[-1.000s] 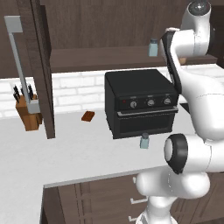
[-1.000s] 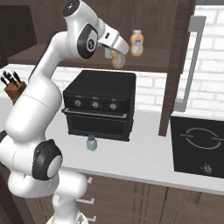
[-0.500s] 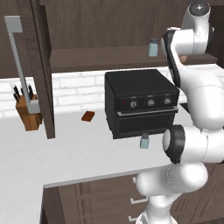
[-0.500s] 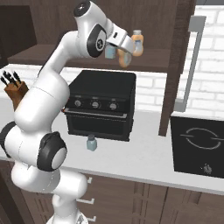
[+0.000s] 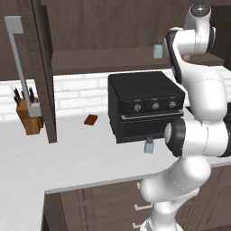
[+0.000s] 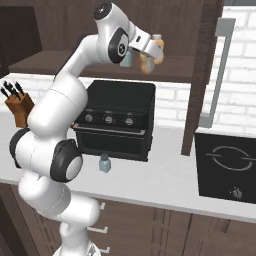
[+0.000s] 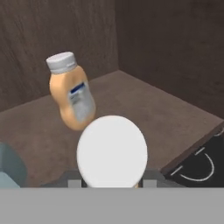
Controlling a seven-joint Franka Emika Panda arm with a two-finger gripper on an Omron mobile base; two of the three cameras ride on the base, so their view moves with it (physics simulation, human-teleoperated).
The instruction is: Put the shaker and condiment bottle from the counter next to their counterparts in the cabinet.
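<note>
**Bottle carried closer to its twin on the cabinet shelf**

Over the past second the arm has swung further along the open cabinet (image 6: 200,75), bringing the gripper (image 6: 148,56) and its load closer to the amber bottle already standing there. The jaws are clamped on the condiment bottle (image 7: 112,151), whose pale round cap faces the hand camera; its long axis runs straight away from the hand, roughly upright over the brown shelf. The matching bottle (image 7: 72,92) stands just beyond and a little to one side of the held one, close but apart, with bare shelf board between them. From the right base camera the matching bottle's cap shows just behind the gripper, and the shelf's own shaker (image 5: 158,48) stands on the other side of the arm. The coming move appears to turn on that narrow gap: the held bottle must go down beside its twin without knocking it. The second shaker (image 5: 149,145) waits on the white counter (image 5: 81,158), just in front of the black oven (image 5: 144,108).
</note>
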